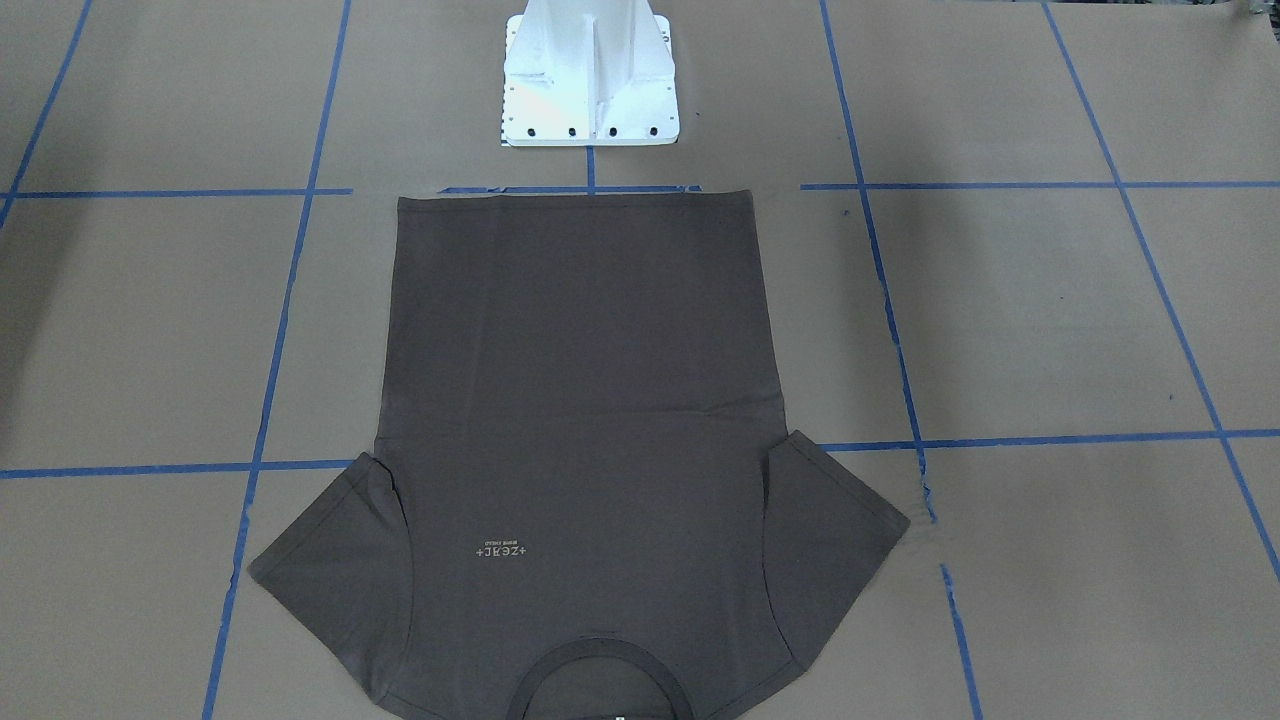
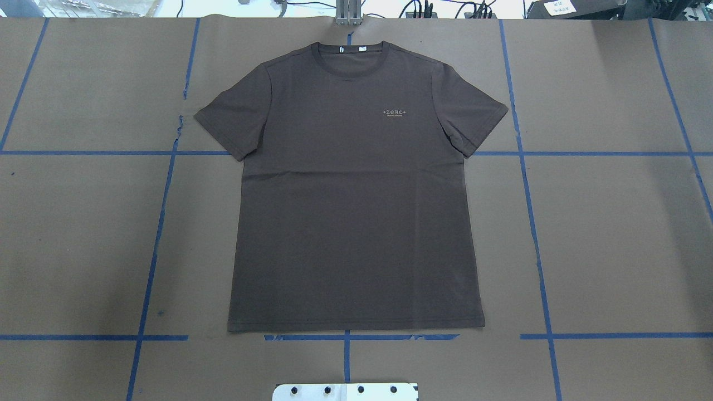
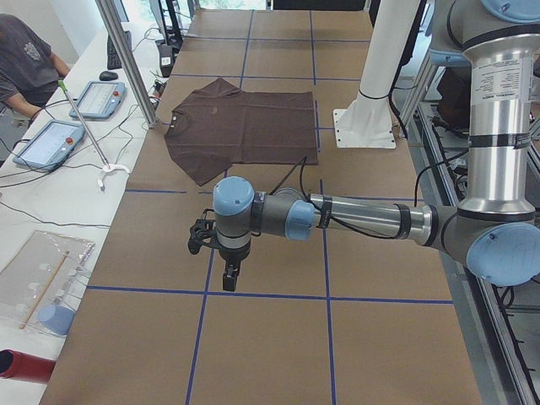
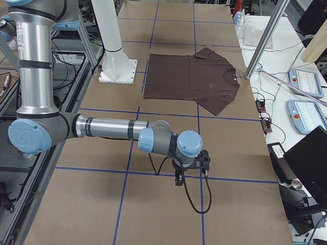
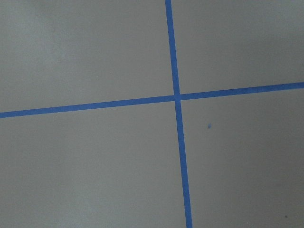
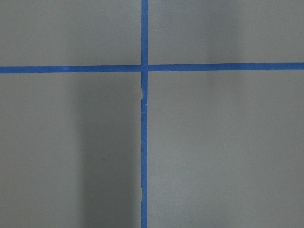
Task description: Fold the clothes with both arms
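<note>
Brown paper-covered table (image 2: 613, 234), gridded with blue tape lines (image 2: 533, 223), and there's the dark T-shirt (image 2: 356, 211) spread flat, front up (collar at the far edge, hem toward the robot). The white pedestal base (image 1: 590, 90) stands near the hem, not touching it.

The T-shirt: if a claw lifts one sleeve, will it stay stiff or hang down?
Probably floppy: the T-shirt lies thin and flat with faint creases, so it would likely drape. It looks light; pushed, it may bunch rather than slide whole.

Blue tape lines (image 2: 613, 153) cross the brown paper-covered table (image 2: 613, 250), a white pedestal (image 1: 590, 80) stands on it, and a person (image 3: 25, 59) sits beside two tablets (image 3: 97, 99).
</note>
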Motion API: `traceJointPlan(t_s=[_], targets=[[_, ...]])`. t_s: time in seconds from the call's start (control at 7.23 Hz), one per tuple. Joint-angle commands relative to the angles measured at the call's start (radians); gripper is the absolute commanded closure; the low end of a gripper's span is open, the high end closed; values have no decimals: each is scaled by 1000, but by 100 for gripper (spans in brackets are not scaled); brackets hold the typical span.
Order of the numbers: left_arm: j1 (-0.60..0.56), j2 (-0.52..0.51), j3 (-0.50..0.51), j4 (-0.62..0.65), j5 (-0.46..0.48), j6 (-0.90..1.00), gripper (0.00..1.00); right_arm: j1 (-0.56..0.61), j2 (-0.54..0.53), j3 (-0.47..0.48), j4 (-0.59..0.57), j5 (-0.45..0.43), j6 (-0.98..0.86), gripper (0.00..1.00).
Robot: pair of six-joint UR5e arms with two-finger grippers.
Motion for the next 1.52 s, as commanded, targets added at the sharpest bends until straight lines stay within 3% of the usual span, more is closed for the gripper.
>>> traceJointPlan(t_s=[0.0,0.42,0.69,0.83,0.97,1.11,1.38], targets=[[-4,-1,-3,-1,0,-1,0,7,7,14,1,-22,0,0],[-3,-32,-10,0,-2,-13,0,-73,70,26,6,-16,82,0],[-3,-104,-29,-6,-20,-12,0,-195,278,-12,3,-25,191,0],[5,-107,-54,-10,-57,-12,0,-256,331,-31,4,-15,260,0],[22,-119,-39,-59,-59,-16,0,-323,372,-34,68,-16,317,0],[28,-113,-36,-96,-53,-21,0,-351,423,-110,221,-7,451,0],[31,-150,-13,-102,-56,-34,0,-456,531,-341,569,-16,683,0]])
